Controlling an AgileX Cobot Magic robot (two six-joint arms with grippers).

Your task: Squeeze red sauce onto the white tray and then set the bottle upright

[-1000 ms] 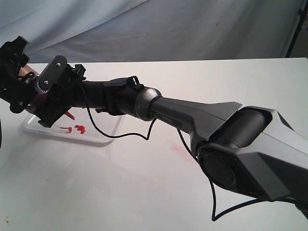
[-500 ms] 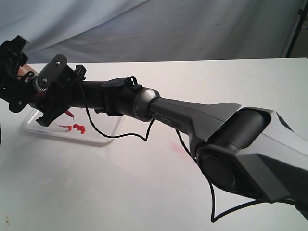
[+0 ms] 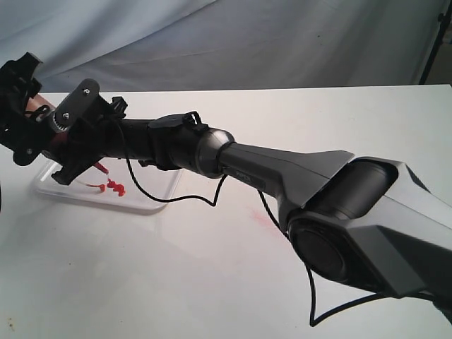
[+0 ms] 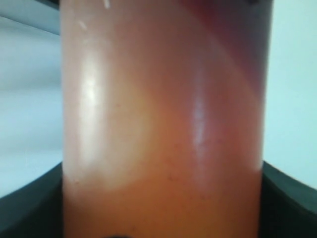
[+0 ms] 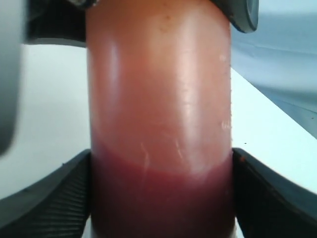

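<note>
The bottle (image 4: 163, 129) is a translucent orange-red squeeze bottle, held tilted over the white tray (image 3: 152, 199) at the far left of the table. Its red nozzle (image 3: 102, 168) points down at the tray. My left gripper (image 3: 25, 120) is shut on the bottle, with dark fingers (image 4: 29, 208) on both sides. My right gripper (image 3: 65, 152) has reached across and is also shut on the bottle (image 5: 158, 114), with ribbed pads (image 5: 54, 198) pressed against its sides. Dark sauce has pooled at one end inside. Small blobs of red sauce (image 3: 116, 188) lie on the tray.
The right arm (image 3: 282, 176) stretches across the middle of the table, and a black cable (image 3: 169, 198) hangs from it over the tray's near edge. A faint pink smear (image 3: 265, 219) marks the tabletop under the arm. A grey cloth (image 3: 247, 35) hangs behind.
The right gripper has closed in on the bottle. The left gripper holds as before.
</note>
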